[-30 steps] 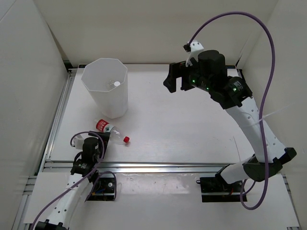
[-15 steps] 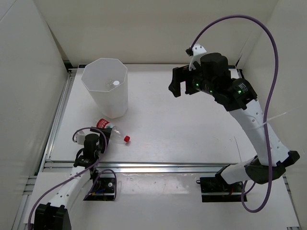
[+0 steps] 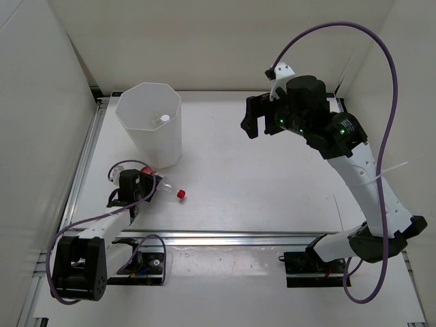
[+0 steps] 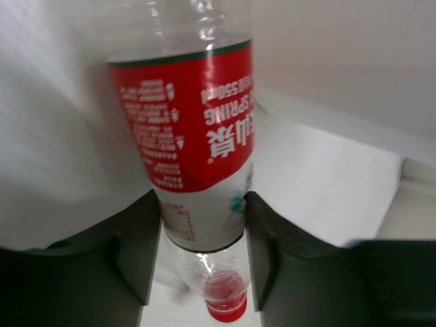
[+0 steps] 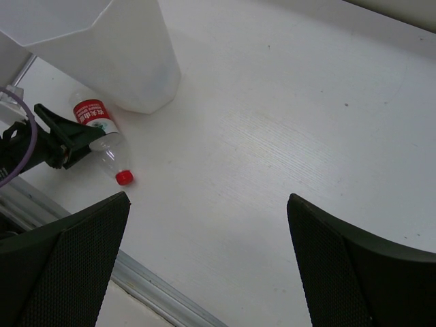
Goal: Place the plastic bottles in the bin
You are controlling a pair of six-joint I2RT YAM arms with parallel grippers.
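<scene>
- Red on its label marks the one bottle we see outside the bin: the red-labelled bottle (image 4: pixel 197 136) lies on its side on the worktop (image 3: pixel 272 184), just in front of the bin (image 3: pixel 153 146), with its red cap (image 3: pixel 181 194) pointing away from the left arm.
- Over the last second our left arm has stretched out low along the worktop. The left end effector (image 4: pixel 203 204) has slid forward from the bottle's near side until the body sits between its fingers.
- In the left wrist view both fingers press against the sides of the bottle below the label, so we judge the left end effector clamped on it.
- The bottle has barely shifted and is not yet lifted.
- Our right arm has drawn back slightly and hangs high over the far side of the worktop. The right end effector (image 5: pixel 206 199) is spread wide with nothing between its fingers.
- A white cap (image 3: pixel 165 118) shows inside the bin, so at least one bottle appears to be in already.
- For the task, we read this as the grasp just made, with the lift and the short carry over the rim to come.
- The grip sits toward the cap end of a slick, round body, so we would watch for the bottle swinging or slipping as it rises.
</scene>
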